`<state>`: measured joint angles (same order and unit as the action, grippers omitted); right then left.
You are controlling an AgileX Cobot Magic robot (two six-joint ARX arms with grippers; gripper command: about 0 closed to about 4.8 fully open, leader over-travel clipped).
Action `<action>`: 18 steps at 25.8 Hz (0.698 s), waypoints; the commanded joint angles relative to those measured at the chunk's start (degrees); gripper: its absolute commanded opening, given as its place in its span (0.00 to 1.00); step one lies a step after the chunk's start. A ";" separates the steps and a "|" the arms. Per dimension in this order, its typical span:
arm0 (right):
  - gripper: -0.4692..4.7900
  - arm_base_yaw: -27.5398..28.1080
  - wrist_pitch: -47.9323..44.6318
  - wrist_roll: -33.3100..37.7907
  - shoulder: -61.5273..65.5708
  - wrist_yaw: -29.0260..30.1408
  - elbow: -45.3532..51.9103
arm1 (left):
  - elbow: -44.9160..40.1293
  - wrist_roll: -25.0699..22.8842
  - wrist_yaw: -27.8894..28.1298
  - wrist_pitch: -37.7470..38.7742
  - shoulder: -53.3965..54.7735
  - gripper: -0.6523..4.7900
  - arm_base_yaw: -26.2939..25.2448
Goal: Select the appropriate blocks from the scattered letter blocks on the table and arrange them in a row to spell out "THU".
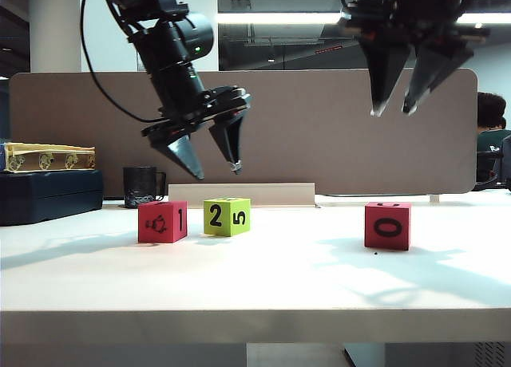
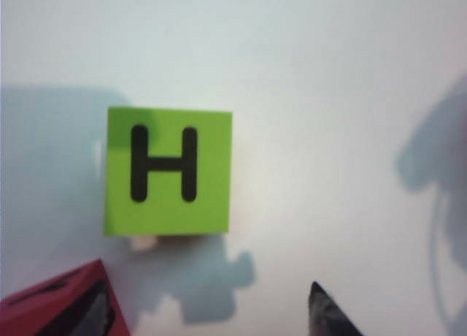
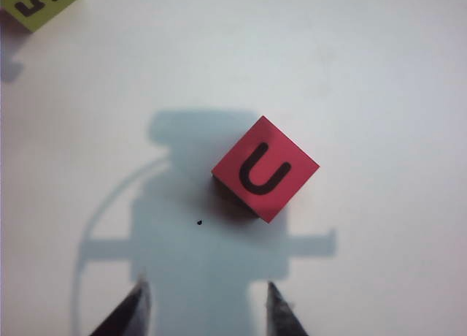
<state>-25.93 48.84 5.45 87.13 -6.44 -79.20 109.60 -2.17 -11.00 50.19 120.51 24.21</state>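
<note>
A: What does the exterior view show?
B: Three cubes on the white table [image 1: 263, 279]: red block [image 1: 162, 222], green block [image 1: 227, 216], another red block [image 1: 388, 225] well right. Left gripper [image 1: 214, 169] and right gripper [image 1: 393, 109] hang above, jaws apart, empty.
A: And the wrists?
B: Top faces: green H [image 2: 168, 172], red U [image 3: 265, 168].

Wide bare table [image 1: 303, 263] between green block [image 1: 227, 216] and right red block [image 1: 388, 225]; both hands overhead

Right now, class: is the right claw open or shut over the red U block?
Open. The right claw hangs above the red U block, its two fingers apart with bare table between, holding nothing.
</note>
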 commanded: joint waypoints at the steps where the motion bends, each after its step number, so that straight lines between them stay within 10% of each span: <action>1: 0.47 -0.20 2.89 -0.11 -0.44 2.89 -2.99 | 0.22 -0.24 1.40 -2.86 0.07 0.76 0.70; 5: 0.15 -0.26 3.50 -0.09 -1.25 9.40 -4.90 | 0.22 0.28 1.36 -5.07 1.09 0.75 0.70; 18: 0.08 -5.27 3.56 0.39 -1.73 11.30 -4.92 | 2.40 -1.66 1.03 -8.94 6.47 0.76 0.59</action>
<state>-30.92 52.60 5.67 85.71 4.71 -83.88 111.74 -2.68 -9.91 41.80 126.87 24.91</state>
